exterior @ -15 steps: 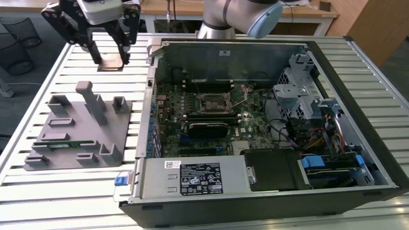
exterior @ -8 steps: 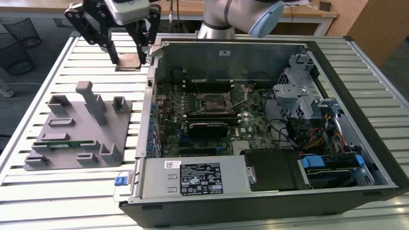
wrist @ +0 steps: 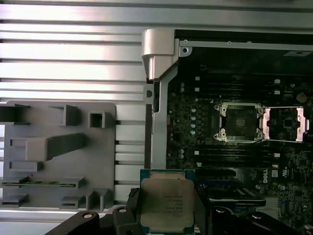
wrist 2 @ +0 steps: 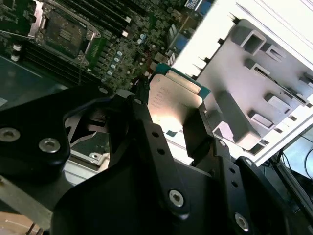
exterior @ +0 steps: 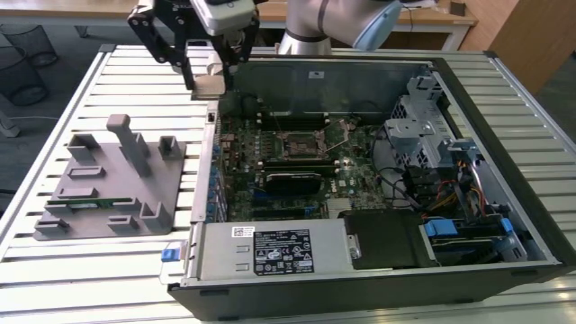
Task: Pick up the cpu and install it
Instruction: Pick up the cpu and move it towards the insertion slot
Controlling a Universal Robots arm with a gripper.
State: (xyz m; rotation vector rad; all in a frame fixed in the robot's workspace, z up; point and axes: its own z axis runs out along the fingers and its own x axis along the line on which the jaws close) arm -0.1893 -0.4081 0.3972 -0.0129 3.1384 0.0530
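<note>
The cpu [wrist: 166, 200] has a smooth, dull silver metal top. The fingers [wrist 2: 146, 134] of my gripper [wrist: 166, 213] are matt black. The holder tray [exterior: 108, 189] looks matt grey plastic; the table [exterior: 90, 270] is ribbed pale metal.

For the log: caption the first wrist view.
Gripper jaws clamp the cpu near the case wall; socket lies open.
</note>
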